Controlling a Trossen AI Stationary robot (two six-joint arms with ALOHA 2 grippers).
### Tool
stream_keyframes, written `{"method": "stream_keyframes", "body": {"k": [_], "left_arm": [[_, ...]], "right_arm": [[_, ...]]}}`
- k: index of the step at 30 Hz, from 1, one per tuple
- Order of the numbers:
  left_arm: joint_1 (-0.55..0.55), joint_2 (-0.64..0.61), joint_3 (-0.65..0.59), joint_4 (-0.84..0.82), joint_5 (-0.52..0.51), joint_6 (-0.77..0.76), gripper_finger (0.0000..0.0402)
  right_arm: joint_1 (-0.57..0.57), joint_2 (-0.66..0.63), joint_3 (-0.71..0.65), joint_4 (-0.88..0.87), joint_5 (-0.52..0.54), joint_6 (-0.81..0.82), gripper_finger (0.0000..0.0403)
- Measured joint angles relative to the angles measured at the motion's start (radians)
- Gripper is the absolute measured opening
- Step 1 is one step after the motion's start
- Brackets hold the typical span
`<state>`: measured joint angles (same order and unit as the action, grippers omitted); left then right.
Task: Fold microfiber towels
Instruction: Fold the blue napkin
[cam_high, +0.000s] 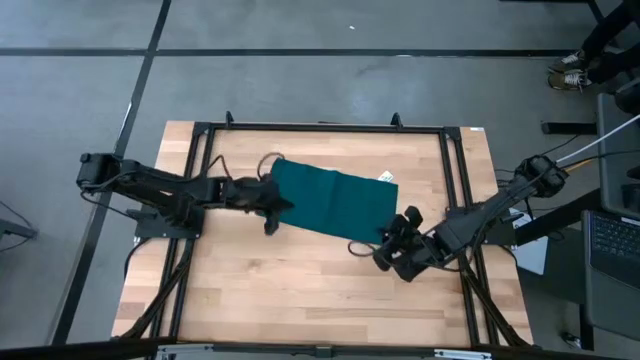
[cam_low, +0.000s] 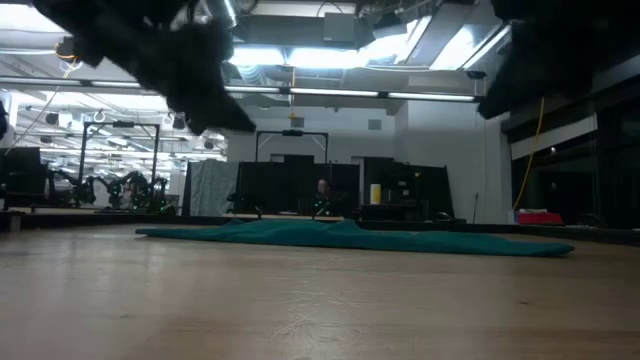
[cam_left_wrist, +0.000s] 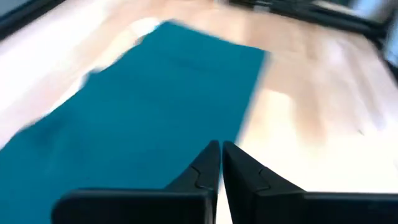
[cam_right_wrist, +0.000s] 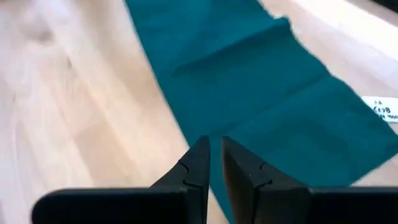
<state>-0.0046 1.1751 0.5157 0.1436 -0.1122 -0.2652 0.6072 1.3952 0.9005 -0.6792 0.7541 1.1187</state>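
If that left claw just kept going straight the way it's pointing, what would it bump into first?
Most likely the teal towel. The left gripper, jaws nearly shut, points across it, with bare table beyond; it is well above the table.

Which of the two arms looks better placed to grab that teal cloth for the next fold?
Probably the left. Its end effector sits at the short end of the towel, fingers closed with nothing held. The right end effector, nearly closed, hangs off the near corner, over bare table. Either must open first.
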Motion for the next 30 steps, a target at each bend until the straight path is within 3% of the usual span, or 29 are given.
{"method": "stream_keyframes", "body": {"k": [2,7,9,14,17,20,24,26,30], "left_arm": [[-0.052,0.0,0.03,-0.029,-0.012,0.068,0.0009],[-0.11,0.001,0.084,-0.119,-0.176,0.078,0.0003],[-0.07,0.001,0.092,-0.098,-0.121,0.069,0.0005],[0.098,0.011,0.146,-0.129,0.162,0.083,0.0006],[0.175,0.011,0.199,-0.243,0.189,0.092,0.0003],[0.214,0.01,0.223,-0.37,0.184,0.129,0.0003],[0.177,0.01,0.228,-0.419,0.228,0.153,0.0003],[0.125,0.012,0.228,-0.395,0.218,0.16,0.0002],[0.015,0.062,0.231,-0.221,0.098,0.167,0.0004]], "right_arm": [[0.018,0.0,0.0,-0.058,-0.016,0.031,0.0043],[0.075,-0.003,0.0,-0.117,0.034,0.24,0.0044],[0.101,-0.005,0.0,-0.055,0.099,0.33,0.0048],[0.146,-0.005,0.0,0.121,0.259,0.447,0.0056],[0.162,-0.005,0.0,0.178,0.29,0.449,0.006],[0.17,-0.005,0.0,0.188,0.275,0.449,0.0064],[0.174,-0.005,0.0,0.165,0.232,0.452,0.0066],[0.173,-0.005,0.0,0.104,0.183,0.454,0.0065],[0.188,-0.004,0.0,-0.111,0.106,0.555,0.0065]]}}
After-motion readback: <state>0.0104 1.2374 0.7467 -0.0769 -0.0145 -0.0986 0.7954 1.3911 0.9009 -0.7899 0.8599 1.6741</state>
